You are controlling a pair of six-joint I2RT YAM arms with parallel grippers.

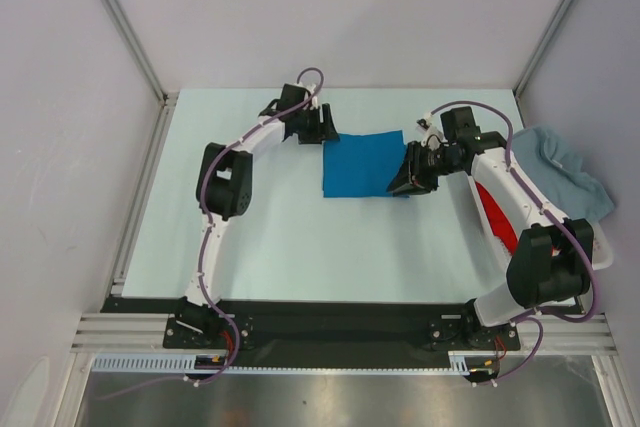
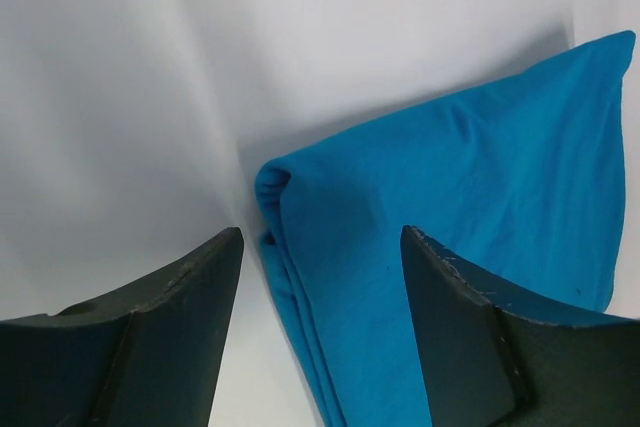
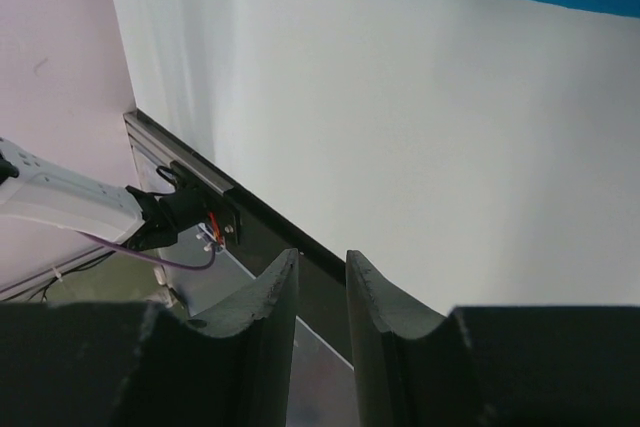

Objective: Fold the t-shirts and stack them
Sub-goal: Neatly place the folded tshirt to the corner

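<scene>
Pale surface (image 1: 300, 247), white walls around. Bright blue t-shirt (image 1: 362, 162) laid folded at centre, toward far edge. Left gripper (image 2: 320, 232) held parted, shirt's folded corner just ahead between jaws. Right gripper (image 3: 322, 255) narrowly parted, empty, beside shirt's right edge.

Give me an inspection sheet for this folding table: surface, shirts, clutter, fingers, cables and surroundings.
surface: pale table, no stains or debris seen.
job's things: bright blue shirt folded flat mid-table; pale grey-blue shirt crumpled at the right edge; red shirt mostly hidden by the right arm.
clutter: what looks like a white basket edge beside that arm, mostly hidden.
grippers: left gripper, fingers apart over the blue shirt's folded corner; right gripper, fingers narrowly apart, nothing between them.
cables: purple cables looped along both arms.
surroundings: pale walls and metal frame rails.
</scene>
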